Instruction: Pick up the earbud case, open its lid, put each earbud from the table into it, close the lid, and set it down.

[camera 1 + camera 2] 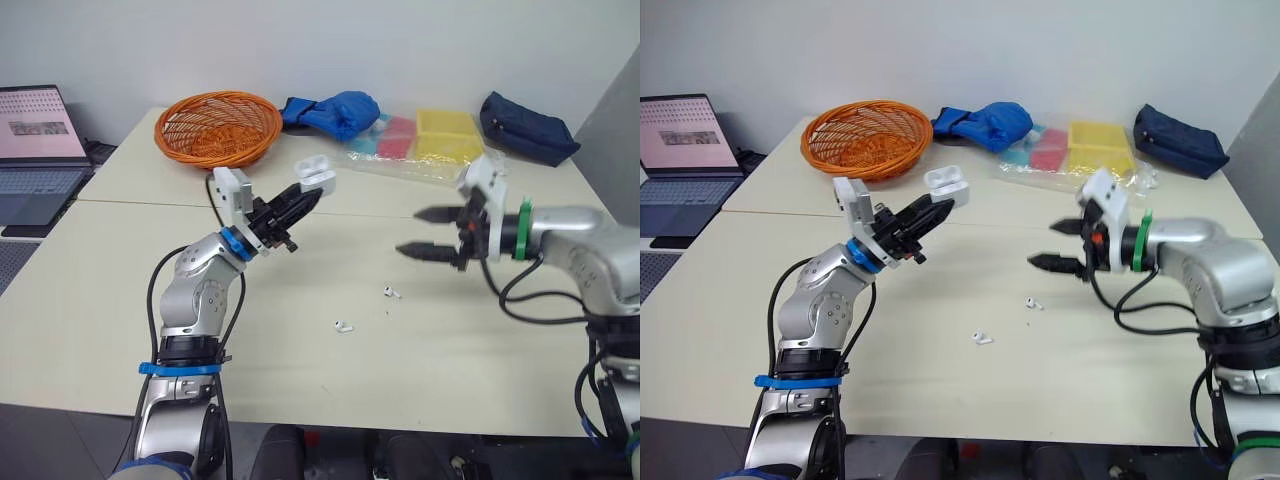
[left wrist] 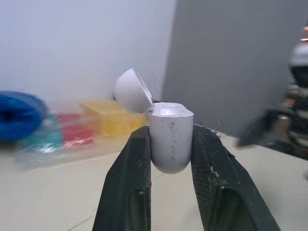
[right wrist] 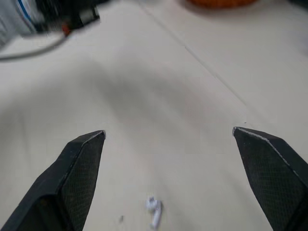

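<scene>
The left end effector (image 1: 306,196) grips the earbud case (image 1: 316,176) aloft, lid open, so loading comes next, I'd say: the wide-spread right end effector (image 1: 410,232) should drop onto the earbud (image 1: 392,292) at its six o'clock.

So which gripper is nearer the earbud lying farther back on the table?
Right. The right gripper hangs open well above the table; the left gripper holds the open earbud case farther left.

left gripper (image 1: 312,197) raised, fingers (image 2: 127,192) clamped; right gripper (image 1: 408,232) hovering, fingers (image 3: 72,178) spread.
</scene>
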